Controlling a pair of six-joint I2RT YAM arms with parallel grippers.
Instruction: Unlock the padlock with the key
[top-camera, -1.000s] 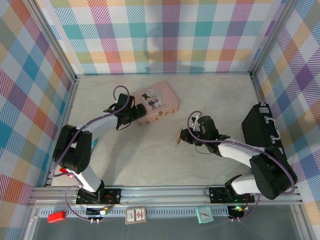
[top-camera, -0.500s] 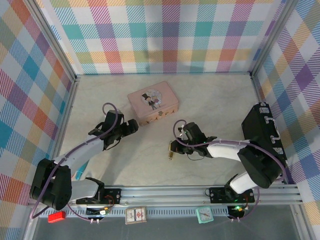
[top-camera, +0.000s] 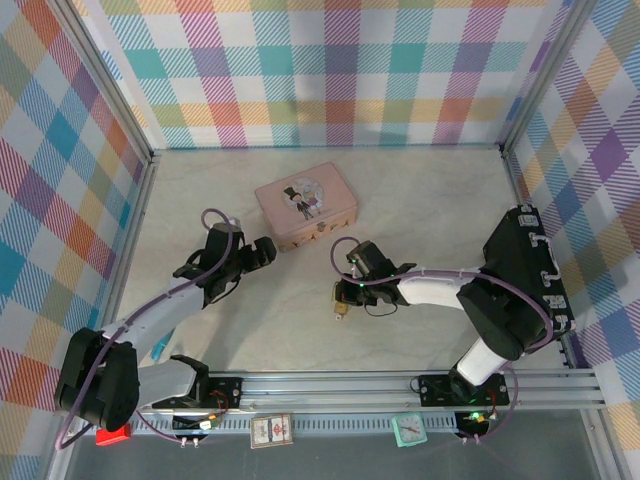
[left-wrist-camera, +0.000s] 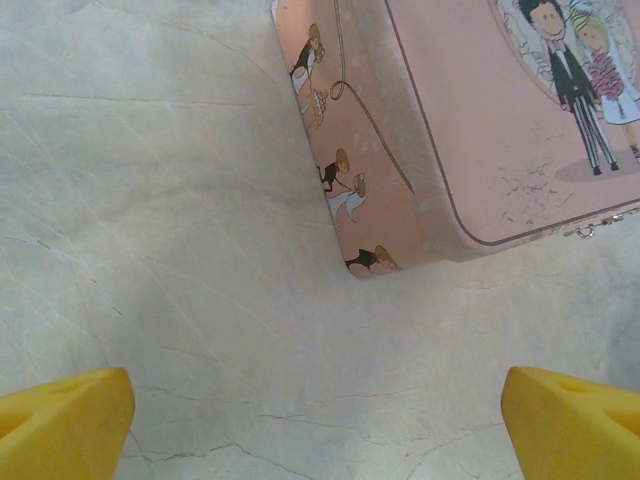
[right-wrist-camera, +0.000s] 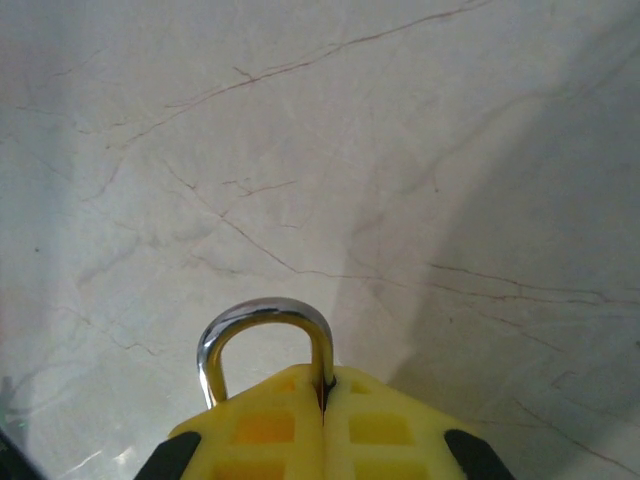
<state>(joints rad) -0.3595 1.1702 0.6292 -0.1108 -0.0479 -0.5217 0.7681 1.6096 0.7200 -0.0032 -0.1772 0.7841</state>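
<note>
My right gripper is clamped tight on the padlock, silver shackle poking past the yellow fingertips, over the marble table; my left gripper gapes wide, holding nothing; pink tin just beyond it.

Lab test cell: plaid walls, aluminium rail

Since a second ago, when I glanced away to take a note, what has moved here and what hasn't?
The left gripper drew back a little from the pink tin's left end toward the near edge and hangs open, touching nothing. The right gripper, shut on the padlock, carried it left and a little nearer. The tin and the black case by the right wall stayed put.
</note>
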